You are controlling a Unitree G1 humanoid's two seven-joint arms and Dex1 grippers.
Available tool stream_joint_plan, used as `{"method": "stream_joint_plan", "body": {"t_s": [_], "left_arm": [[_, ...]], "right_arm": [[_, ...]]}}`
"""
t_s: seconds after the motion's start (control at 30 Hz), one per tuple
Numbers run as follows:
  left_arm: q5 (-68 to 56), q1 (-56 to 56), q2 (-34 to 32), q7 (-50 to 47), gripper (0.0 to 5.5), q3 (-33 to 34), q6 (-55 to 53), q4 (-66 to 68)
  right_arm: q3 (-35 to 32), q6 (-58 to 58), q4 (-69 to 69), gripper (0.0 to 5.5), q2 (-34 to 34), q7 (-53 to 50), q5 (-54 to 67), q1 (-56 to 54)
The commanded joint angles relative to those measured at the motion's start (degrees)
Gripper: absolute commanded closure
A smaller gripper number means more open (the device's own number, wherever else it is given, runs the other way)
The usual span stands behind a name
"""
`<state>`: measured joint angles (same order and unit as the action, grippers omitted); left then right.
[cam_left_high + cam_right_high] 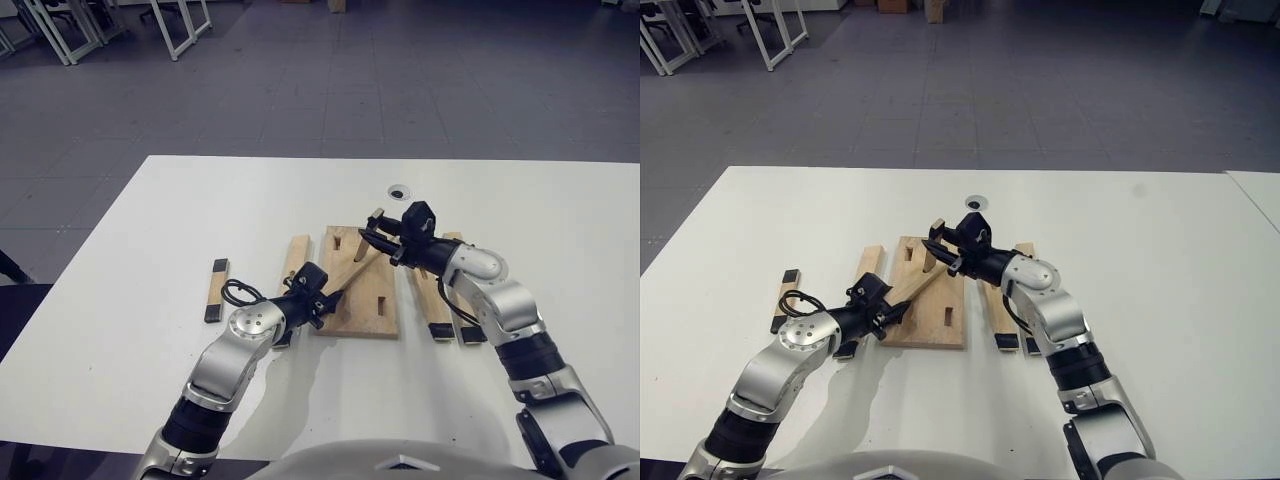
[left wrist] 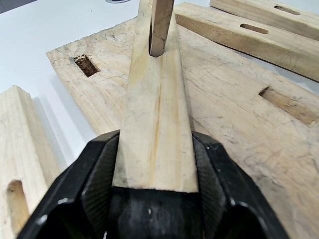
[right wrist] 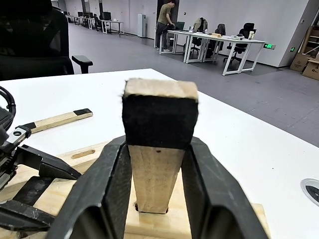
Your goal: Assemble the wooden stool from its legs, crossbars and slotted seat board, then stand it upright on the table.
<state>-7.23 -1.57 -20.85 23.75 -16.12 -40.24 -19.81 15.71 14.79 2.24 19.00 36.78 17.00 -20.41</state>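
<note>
The slotted seat board [image 1: 362, 312] lies flat on the white table. My left gripper [image 1: 321, 297] is shut on one end of a long wooden bar [image 1: 358, 267] that slants up over the board. In the left wrist view the gripper [image 2: 155, 169] clamps the bar [image 2: 155, 114], and a second piece [image 2: 161, 22] stands in its far end. That second piece [image 3: 157, 117] is a short black-capped stick, upright, with my right gripper [image 3: 154, 184] shut on it. From the head, the right gripper [image 1: 373, 238] sits over the board's far edge.
A black-tipped leg [image 1: 216, 290] lies left of the board and another piece [image 1: 296, 256] rests beside it. Two more legs [image 1: 442, 312] lie right of the board, under my right forearm. A round hole [image 1: 400, 189] marks the table behind.
</note>
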Motion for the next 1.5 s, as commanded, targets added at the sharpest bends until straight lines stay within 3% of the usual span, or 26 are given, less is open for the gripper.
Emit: {"method": "stream_joint_plan", "body": {"t_s": [0.03, 0.27, 0.43, 0.97, 1.13, 1.37, 1.5], "left_arm": [[0.1, -0.8, -0.3, 0.4, 3.46, 0.8, 0.3, -1.4], [0.0, -0.7, -0.2, 0.3, 3.46, 0.7, 0.1, -1.5], [0.1, -0.7, 0.0, 0.3, 3.46, 0.5, 0.2, -1.4], [0.2, -0.4, 0.2, 0.4, 3.46, 0.2, 0.5, -1.3], [0.3, -0.3, 0.3, 0.5, 3.46, 0.2, 0.4, -1.2], [0.3, 0.1, 0.4, 0.4, 3.46, 0.3, 0.5, -1.1], [0.4, -0.1, 0.5, 0.2, 3.46, 0.4, 0.5, -0.9]], "right_arm": [[2.6, 6.6, -0.1, 4.19, 2.9, -0.1, -3.6, 6.4], [2.0, 12.9, -5.4, 4.19, -0.1, -2.4, -1.4, 4.1], [-0.2, 23.8, -8.4, 4.19, -3.4, -7.2, 1.4, 2.9], [-1.0, 26.4, -18.1, 4.19, -4.4, -11.1, -0.8, -1.2], [-4.5, 28.8, -22.2, 3.04, -7.3, -12.8, 1.9, -5.5], [-6.9, 31.3, -24.8, 1.96, -7.8, -13.9, 2.9, -8.6], [-13.9, 35.7, -24.4, 1.92, -13.2, -17.3, 9.4, -17.5]]}}
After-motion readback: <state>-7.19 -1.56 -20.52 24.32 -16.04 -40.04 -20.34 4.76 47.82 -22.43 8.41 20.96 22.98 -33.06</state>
